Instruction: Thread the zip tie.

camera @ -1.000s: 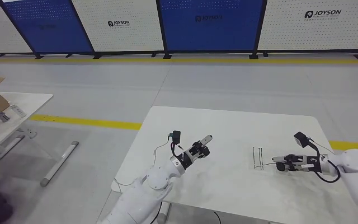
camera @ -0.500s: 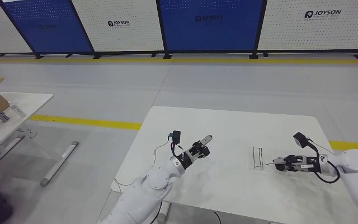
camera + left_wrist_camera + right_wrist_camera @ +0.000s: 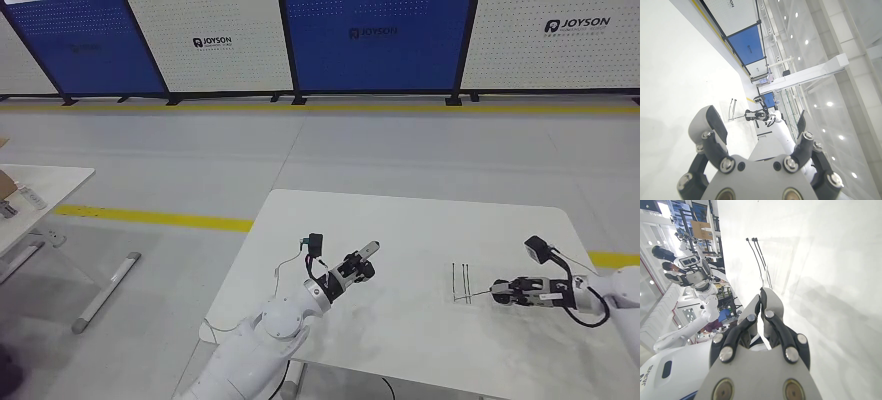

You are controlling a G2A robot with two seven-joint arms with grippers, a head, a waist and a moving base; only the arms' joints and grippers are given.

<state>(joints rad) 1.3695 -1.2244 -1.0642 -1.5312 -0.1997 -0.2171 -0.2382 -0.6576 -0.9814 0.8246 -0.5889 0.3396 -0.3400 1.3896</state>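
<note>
While the right tool [image 3: 761, 291] is clamping shut on one thin black plastic zip tie [image 3: 474, 295] nr the right edge of the white worktop [image 3: 400, 215], w/ other black ties [image 3: 461, 280] lying just beside, the left tool [image 3: 366, 257] is hovering wide open, well apart.

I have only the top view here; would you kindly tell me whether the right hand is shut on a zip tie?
Observer: Yes. In the right wrist view the right hand is shut, with the thin tail of one zip tie pinched at its tips.
Operator: Thank you. How many ties are there in all?
Observer: Four. The other three ties lie side by side on the table, their tails next to the held one.
Operator: And is the left hand holding anything?
Observer: No. The left wrist view shows the left hand open and empty.
</note>
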